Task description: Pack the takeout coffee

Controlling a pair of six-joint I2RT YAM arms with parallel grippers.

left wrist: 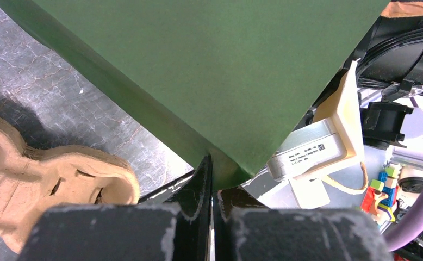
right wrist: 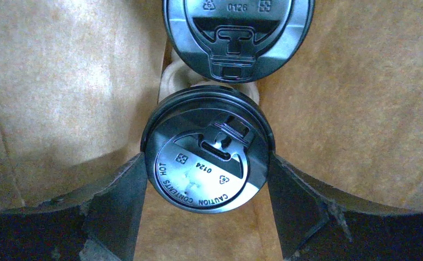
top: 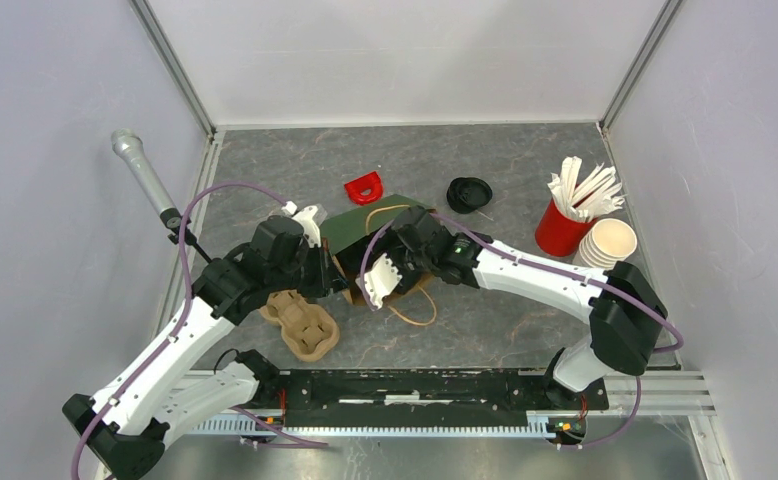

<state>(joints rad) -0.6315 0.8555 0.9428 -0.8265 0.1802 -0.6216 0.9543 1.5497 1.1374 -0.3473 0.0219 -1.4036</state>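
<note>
Takeout coffee (right wrist: 206, 168) inside bag (right wrist: 62, 98), clasped at lid rim by wide right pincer (right wrist: 206, 157). Seems light, crushable; calls for gentle hold under rim. Left pincer (left wrist: 212, 174) clamped on bag edge.

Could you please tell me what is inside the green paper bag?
Two black-lidded cups: the nearer cup sits between the fingers of the right gripper, the farther cup behind it. The lids mostly hide the cup bodies.
</note>
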